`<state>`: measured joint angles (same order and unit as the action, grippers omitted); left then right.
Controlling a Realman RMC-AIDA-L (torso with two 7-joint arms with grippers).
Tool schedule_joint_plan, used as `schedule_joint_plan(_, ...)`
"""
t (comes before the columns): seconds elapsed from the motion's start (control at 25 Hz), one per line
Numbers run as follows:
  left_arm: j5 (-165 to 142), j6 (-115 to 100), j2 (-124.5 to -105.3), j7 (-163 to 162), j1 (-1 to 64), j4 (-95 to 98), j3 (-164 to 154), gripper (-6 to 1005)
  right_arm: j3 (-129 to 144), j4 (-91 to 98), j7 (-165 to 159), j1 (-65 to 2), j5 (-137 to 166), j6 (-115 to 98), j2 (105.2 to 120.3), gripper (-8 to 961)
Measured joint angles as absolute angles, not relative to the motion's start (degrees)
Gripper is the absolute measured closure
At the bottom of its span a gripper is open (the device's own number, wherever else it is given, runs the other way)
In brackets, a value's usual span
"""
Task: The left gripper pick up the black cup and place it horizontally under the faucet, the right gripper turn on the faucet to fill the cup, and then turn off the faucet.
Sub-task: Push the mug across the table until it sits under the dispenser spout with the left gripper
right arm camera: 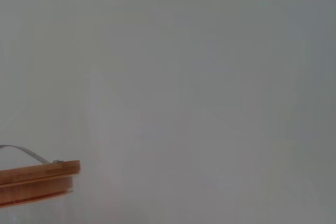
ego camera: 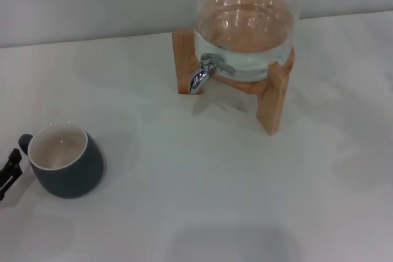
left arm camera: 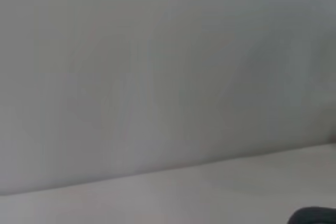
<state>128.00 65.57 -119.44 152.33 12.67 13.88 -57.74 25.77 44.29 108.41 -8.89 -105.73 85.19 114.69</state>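
My left gripper (ego camera: 9,170) shows only as a sliver of black claw at nine o'clock of the black cup (ego camera: 63,161), close beside its handle; I cannot tell whether my fingers are apart or together. The cup stands upright on the white table (ego camera: 202,182), well apart from the faucet (ego camera: 204,72), which sits toward two o'clock from it on the glass dispenser (ego camera: 245,35). My right gripper is out of view. To do this well I judge I should close squarely on the cup, not snag the handle, and lift level.
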Motion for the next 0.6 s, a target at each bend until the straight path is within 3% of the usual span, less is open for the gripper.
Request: schedule_joint_plan(0.6, 127.05, 63.9, -119.38, 151.85, 14.34, 13.82, -57.75, 119, 25.94, 44.3, 108.35, -8.85, -105.73, 85.16, 114.69, 263)
